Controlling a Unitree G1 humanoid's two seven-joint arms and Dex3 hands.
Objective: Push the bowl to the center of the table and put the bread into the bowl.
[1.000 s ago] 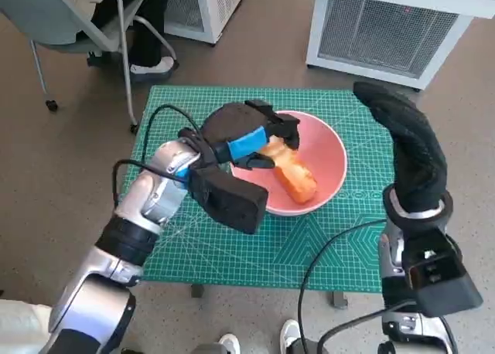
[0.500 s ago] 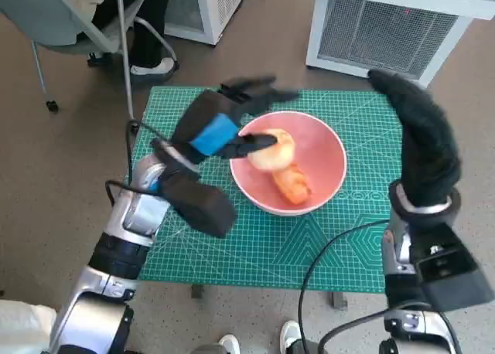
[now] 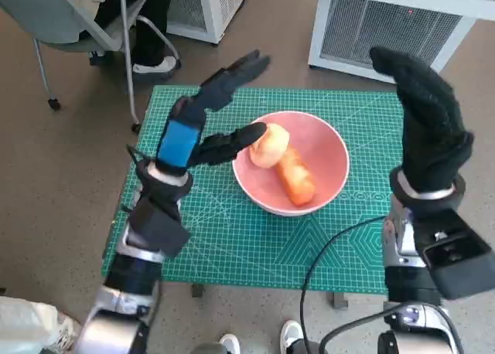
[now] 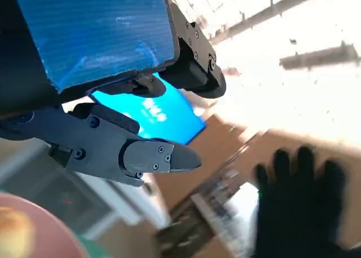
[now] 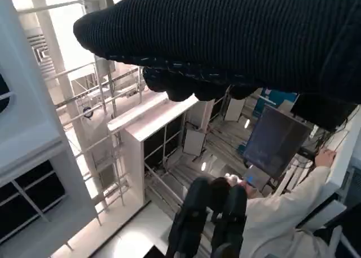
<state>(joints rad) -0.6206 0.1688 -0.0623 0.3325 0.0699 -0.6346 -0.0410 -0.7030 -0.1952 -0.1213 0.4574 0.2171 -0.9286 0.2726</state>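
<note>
A pink bowl (image 3: 329, 157) stands near the middle of the green cutting mat (image 3: 232, 238) on the table. Inside it lie an orange bread roll (image 3: 296, 179) and a paler round piece (image 3: 269, 146). My left hand (image 3: 203, 127) is raised above the mat left of the bowl, fingers spread, holding nothing; one fingertip hangs over the bowl's left rim. In the left wrist view its black fingers (image 4: 130, 151) are apart and the bowl's edge (image 4: 34, 230) shows in a corner. My right hand (image 3: 424, 114), gloved, is raised upright at the table's right side, empty.
A white cabinet with a grille (image 3: 387, 25) stands beyond the table. At the back left are a chair (image 3: 73, 29) and a person's feet (image 3: 155, 64). A black cable (image 3: 325, 253) runs over the mat's front right. The right wrist view shows a person (image 5: 282, 207).
My left hand has let go of the bread, lifted off the bowl and swung up to the left with its fingers spread. The right hand rose slightly.
</note>
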